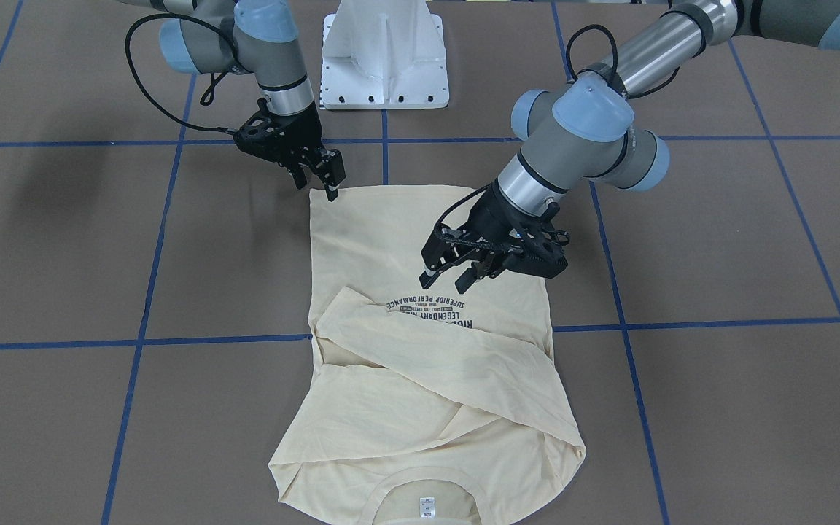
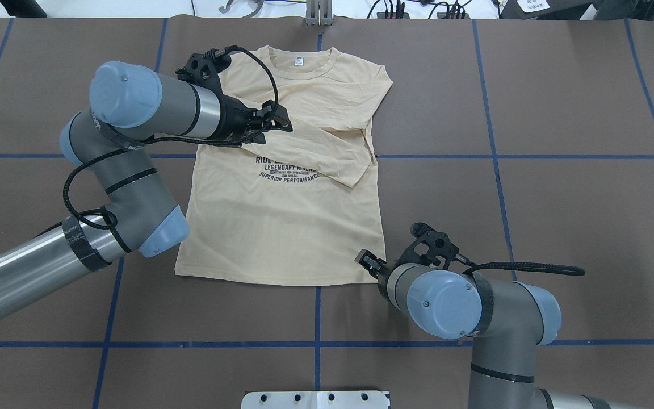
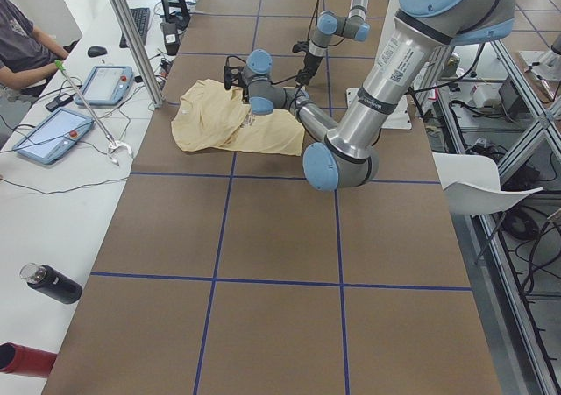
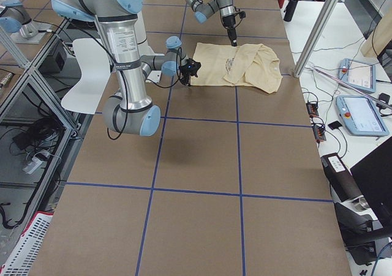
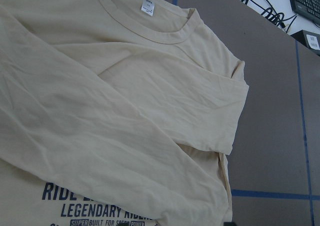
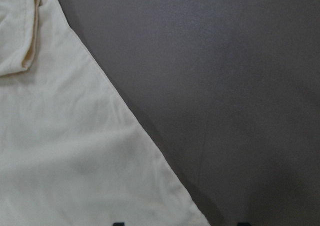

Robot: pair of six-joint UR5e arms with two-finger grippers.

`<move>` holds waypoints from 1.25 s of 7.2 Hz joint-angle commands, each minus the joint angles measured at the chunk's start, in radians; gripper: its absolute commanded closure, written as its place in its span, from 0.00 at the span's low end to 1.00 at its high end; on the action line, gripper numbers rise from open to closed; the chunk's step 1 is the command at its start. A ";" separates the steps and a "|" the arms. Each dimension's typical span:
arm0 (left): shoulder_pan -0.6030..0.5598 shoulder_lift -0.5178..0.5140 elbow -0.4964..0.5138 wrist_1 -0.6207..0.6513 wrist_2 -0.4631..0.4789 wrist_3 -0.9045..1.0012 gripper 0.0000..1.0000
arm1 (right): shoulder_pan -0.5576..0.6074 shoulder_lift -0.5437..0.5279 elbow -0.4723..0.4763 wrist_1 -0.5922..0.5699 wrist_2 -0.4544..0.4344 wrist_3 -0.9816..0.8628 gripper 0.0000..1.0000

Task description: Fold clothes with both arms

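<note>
The cream-yellow T-shirt (image 1: 376, 233) lies flat, print up, on the brown table, with its collar and white neck label (image 2: 300, 59) at the far side. Both sleeves are folded across the chest and cover part of the navy print (image 2: 287, 170). My left gripper (image 1: 448, 277) is open and empty and hovers over the shirt just beside the print, also seen from overhead (image 2: 273, 122). My right gripper (image 1: 316, 182) is open and empty at the shirt's hem corner (image 2: 381, 277). In the right wrist view the shirt's edge (image 6: 60, 151) runs diagonally past the fingertips.
The white pedestal base (image 1: 383, 58) stands at the robot's edge of the table. Blue tape lines (image 2: 497, 156) cross the brown table. A side bench with tablets (image 3: 48, 137), a bottle (image 3: 53, 283) and a seated operator (image 3: 22, 45) runs along the far edge.
</note>
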 commanded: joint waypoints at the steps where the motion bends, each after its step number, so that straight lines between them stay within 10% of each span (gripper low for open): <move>1: 0.000 0.000 0.000 -0.001 0.000 0.000 0.30 | -0.002 0.003 -0.011 0.000 -0.003 0.000 0.25; 4: 0.000 0.000 0.000 -0.001 0.000 0.000 0.30 | 0.000 0.006 -0.011 0.000 -0.004 0.002 1.00; 9: 0.002 0.062 -0.011 0.007 0.002 -0.034 0.29 | 0.011 -0.006 0.041 -0.002 0.003 0.000 1.00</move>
